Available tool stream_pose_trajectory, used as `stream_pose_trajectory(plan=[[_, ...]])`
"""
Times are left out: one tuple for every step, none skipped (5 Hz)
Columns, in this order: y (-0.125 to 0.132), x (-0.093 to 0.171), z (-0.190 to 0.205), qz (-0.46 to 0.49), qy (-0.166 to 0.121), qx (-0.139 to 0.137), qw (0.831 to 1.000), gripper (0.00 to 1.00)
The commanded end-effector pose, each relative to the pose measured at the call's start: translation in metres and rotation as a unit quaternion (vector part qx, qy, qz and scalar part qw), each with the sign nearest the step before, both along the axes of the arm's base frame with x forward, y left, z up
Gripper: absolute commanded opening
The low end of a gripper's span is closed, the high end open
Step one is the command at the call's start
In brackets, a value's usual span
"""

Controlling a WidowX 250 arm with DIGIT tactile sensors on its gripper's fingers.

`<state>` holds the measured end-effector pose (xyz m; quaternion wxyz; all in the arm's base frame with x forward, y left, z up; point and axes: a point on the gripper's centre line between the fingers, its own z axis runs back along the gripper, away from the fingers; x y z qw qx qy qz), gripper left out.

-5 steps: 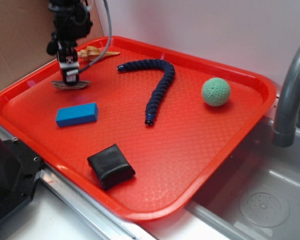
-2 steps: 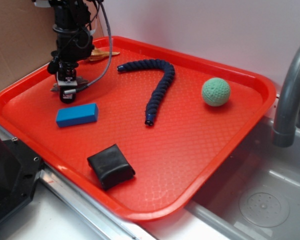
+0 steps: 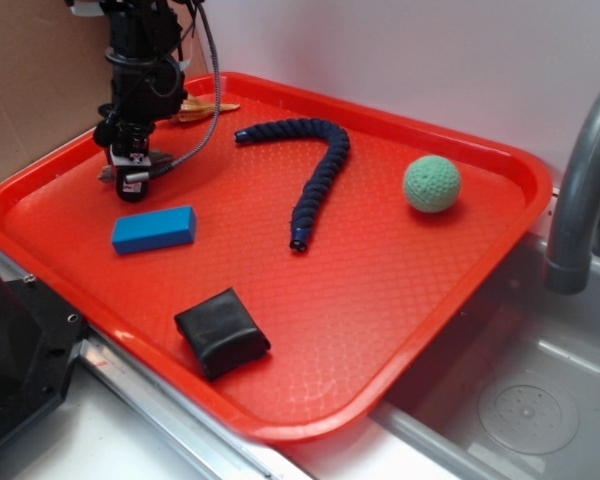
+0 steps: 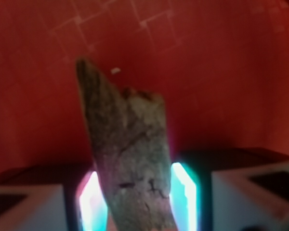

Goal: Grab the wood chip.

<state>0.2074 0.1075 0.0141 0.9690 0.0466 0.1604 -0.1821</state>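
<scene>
The wood chip (image 4: 127, 149) is a flat grey-brown sliver with a pointed far end. In the wrist view it fills the gap between the two fingers, and both lit pads (image 4: 185, 192) press its sides. My gripper (image 4: 137, 202) is shut on it, low over the red tray. In the exterior view the gripper (image 3: 130, 185) stands upright at the tray's back-left part. Only a small end of the wood chip (image 3: 105, 174) shows beside it, close to the tray floor.
On the red tray (image 3: 380, 290) lie a blue block (image 3: 154, 229) just in front of the gripper, a tan seashell (image 3: 195, 108) behind it, a dark blue twisted rope (image 3: 320, 175), a green knitted ball (image 3: 431, 184) and a black pouch (image 3: 221, 331). A grey faucet (image 3: 580, 190) and sink stand right.
The gripper came down from above the wood chip to tray level around it, and its fingers have closed in on the chip. Nothing else has moved.
</scene>
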Motion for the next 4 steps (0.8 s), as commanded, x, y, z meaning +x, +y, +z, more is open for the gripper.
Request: stream_pose_trajectory(plan=[[-0.028, 0.026, 0.089, 0.152, -0.088, 0.041, 0.984, 0.00], [-0.070, -0.004, 0.144, 0.275, -0.163, 0.008, 0.947, 0.00], [-0.106, -0.030, 0.193, 0.312, -0.199, 0.000, 0.929, 0.00], [-0.112, -0.034, 0.243, 0.309, -0.208, -0.007, 0.928, 0.00]])
